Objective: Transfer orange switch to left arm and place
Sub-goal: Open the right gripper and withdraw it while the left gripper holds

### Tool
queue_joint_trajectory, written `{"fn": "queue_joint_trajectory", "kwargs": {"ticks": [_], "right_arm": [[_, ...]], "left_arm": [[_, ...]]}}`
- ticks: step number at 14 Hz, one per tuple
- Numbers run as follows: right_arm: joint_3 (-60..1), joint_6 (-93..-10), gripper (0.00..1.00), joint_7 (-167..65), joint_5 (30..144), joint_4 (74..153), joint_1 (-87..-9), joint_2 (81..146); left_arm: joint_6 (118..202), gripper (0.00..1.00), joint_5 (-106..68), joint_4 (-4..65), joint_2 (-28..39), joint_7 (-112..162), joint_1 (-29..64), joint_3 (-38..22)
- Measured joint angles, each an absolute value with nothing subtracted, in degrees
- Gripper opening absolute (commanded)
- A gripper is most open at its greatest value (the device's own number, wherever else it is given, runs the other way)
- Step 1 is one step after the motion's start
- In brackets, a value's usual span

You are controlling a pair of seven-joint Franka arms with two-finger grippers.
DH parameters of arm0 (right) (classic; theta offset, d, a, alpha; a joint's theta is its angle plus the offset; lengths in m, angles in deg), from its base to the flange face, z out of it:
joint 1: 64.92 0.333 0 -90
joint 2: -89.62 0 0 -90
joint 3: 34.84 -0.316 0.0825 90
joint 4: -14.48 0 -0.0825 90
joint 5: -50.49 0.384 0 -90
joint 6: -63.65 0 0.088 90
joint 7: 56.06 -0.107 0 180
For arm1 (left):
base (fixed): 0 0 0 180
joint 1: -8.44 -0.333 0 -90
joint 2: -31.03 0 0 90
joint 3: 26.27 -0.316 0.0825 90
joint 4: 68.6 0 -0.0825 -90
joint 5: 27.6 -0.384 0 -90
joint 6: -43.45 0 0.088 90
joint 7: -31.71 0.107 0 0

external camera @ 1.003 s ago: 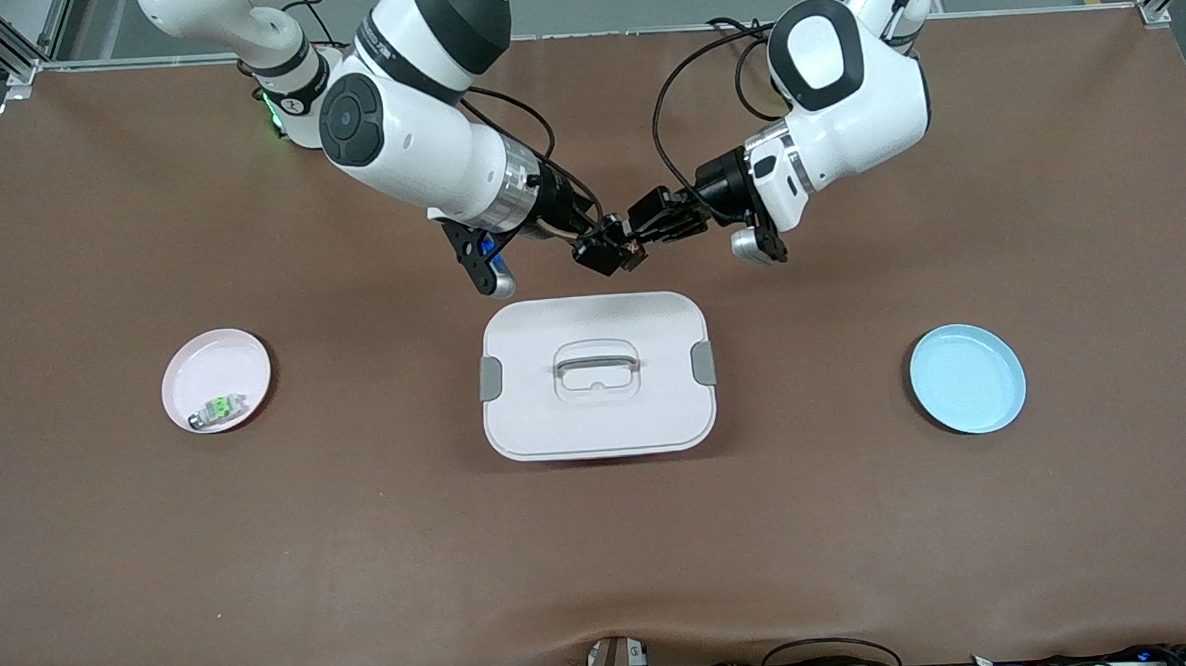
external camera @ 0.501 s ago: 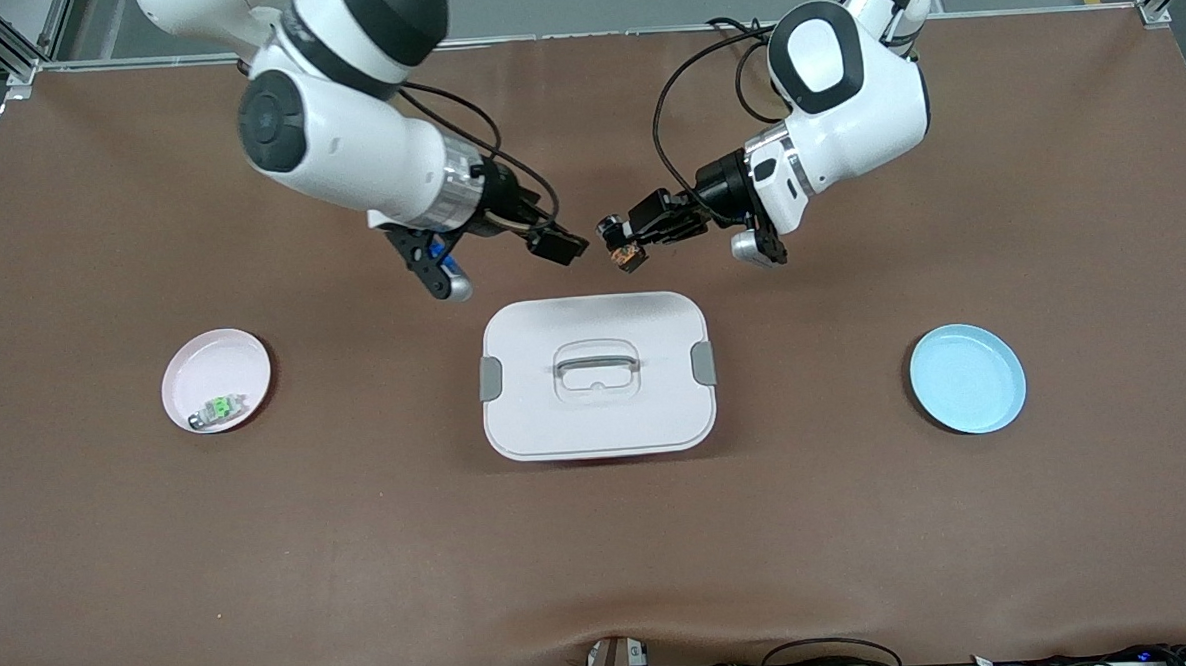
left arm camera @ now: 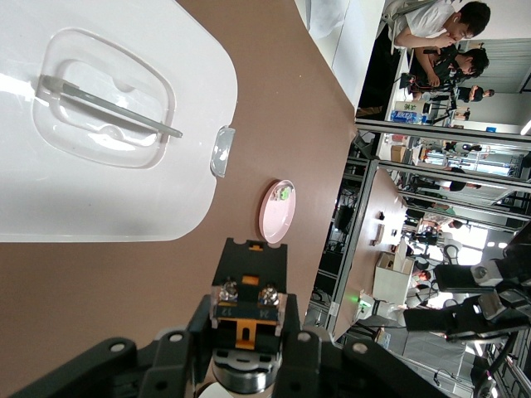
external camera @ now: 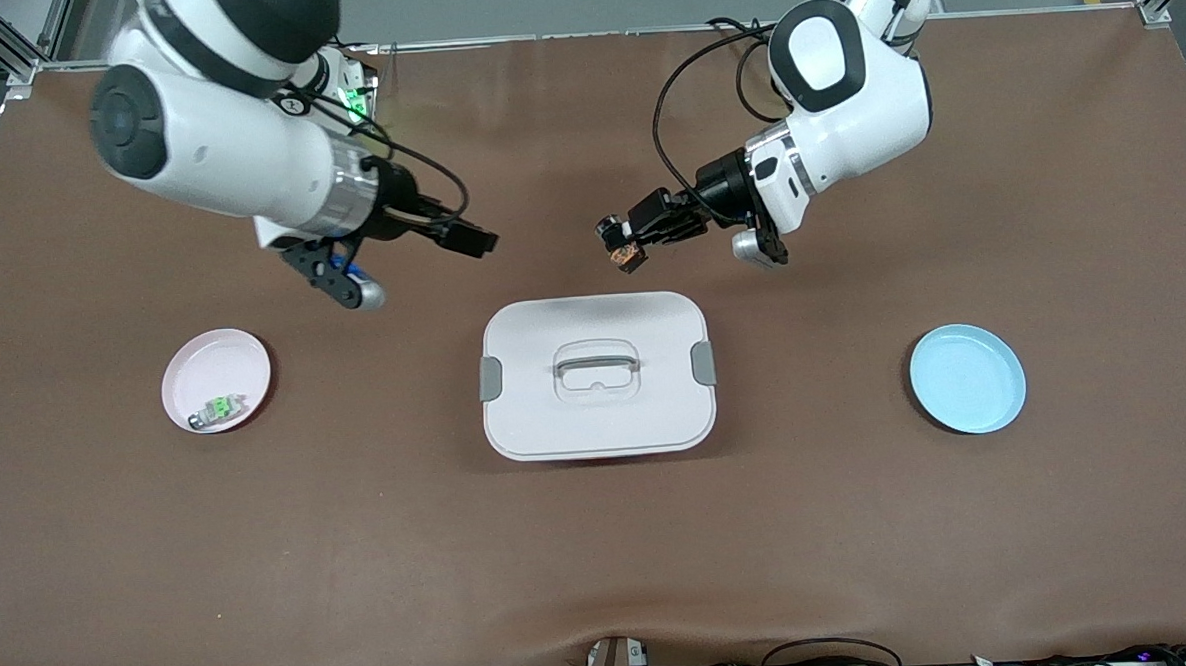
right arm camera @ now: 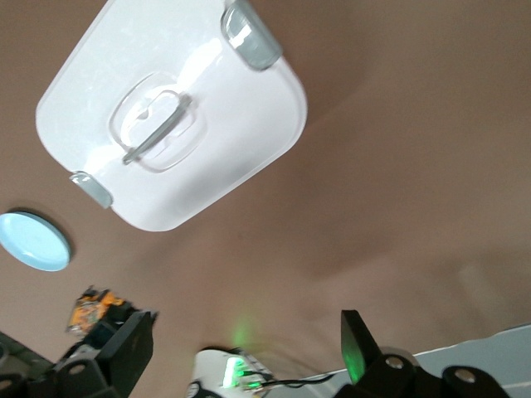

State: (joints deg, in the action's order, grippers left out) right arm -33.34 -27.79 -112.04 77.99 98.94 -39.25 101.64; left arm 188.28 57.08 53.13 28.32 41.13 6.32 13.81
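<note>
The orange switch (external camera: pixel 629 256) is seen clenched in the left tool (external camera: pixel 621 244), held over the bench (external camera: pixel 861 521) just past the box (external camera: pixel 597 375); its two clear studs are shown only in the left wrist view. The right tool (external camera: pixel 469 238) is held released, over bare bench toward the right arm's end. The pink plate (external camera: pixel 217 379) is seen at a slant in the left wrist view, and the blue plate (right arm camera: pixel 33 240) appears in the right wrist view.

The scene is lit evenly and brightly from overhead. Soft, short shadows are cast on the brown table cover (external camera: pixel 861 521) beneath both arms and along the edges of the box (external camera: pixel 596 375). Pale glare is seen on the box lid in the left wrist view, where the windowed background is overexposed. The right wrist view is softened by blur, and a green lamp glow is smeared.
</note>
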Motion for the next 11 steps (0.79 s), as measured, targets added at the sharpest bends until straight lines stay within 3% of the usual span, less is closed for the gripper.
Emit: {"fn": "queue_joint_trajectory", "kwargs": {"ticks": [11], "right_arm": [[-33.21,-22.58,1.00,-79.59,59.79,104.21,-48.58,95.70]], "left_arm": [[188.64,0.00,47.15,52.75,26.49,41.10,5.17,13.72]]}}
